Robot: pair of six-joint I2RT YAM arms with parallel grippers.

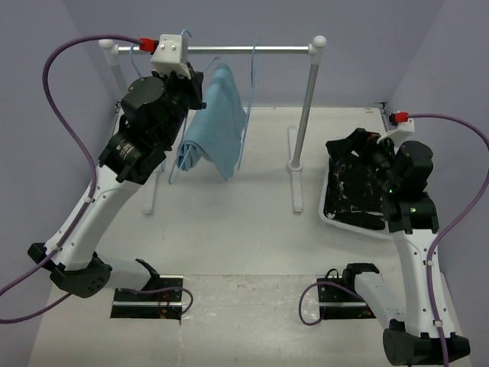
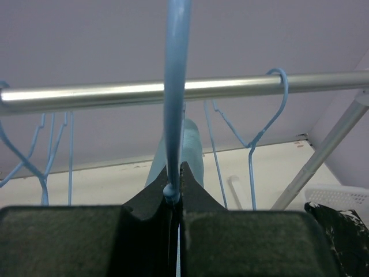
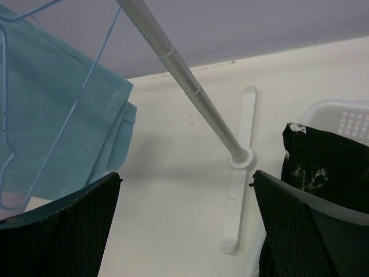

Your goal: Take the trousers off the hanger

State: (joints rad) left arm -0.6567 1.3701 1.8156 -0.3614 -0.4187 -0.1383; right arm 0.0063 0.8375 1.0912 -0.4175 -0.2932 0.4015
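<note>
Lavender walls; left gripper pinches hanger, trousers behind; right gripper spread wide

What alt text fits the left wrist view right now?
The left jaws are shut on a thin light-blue hanger wire that runs straight up the frame, crossing a silver rail. Light-blue trousers hang just behind it, with more hangers hooked on the rail either side.

left arm raised, left claw clamped on hanger | right arm bent, right claw spread wide
</note>
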